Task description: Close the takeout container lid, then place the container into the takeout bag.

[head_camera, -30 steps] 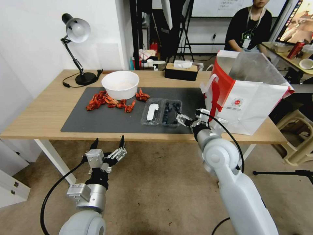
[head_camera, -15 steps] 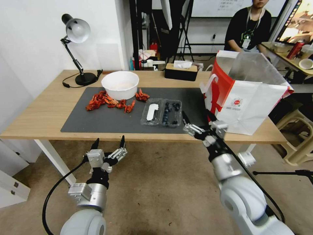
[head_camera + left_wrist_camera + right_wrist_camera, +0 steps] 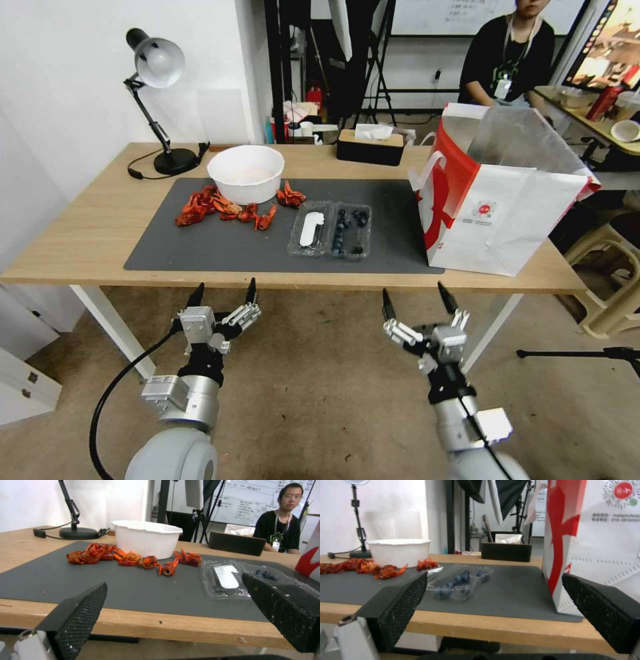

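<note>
Left gripper: the left gripper (image 3: 222,299) is held above bench-top height just in front of the bench's front edge, out over the floor, fingers spread apart and gripping nothing.
Right gripper: the right gripper (image 3: 420,308) is still moving above bench-top height in front of the same front edge, nearer the bag's end, fingers likewise apart and empty.
Bench: the bench (image 3: 87,240) is carrying a dark mat (image 3: 200,243) that is running close to its front edge.
Takeout container: the takeout container (image 3: 351,230) is lying open on the mat, toward the front edge, blueberries sitting loose in the tray.
Lid: the lid (image 3: 311,230) is lying flat beside the tray, label side up, on the side away from the bag.
Handling: it is looking light, thin and springy; I judge a hard squeeze would be buckling it, and tilting would be spilling berries.
Hold: the lid's free outer rim is looking like the place to lift and fold; once shut, the long sides.
Takeout bag: the takeout bag (image 3: 507,220) is standing upright at the right end of the bench, mouth open, near the container yet not touching.
</note>
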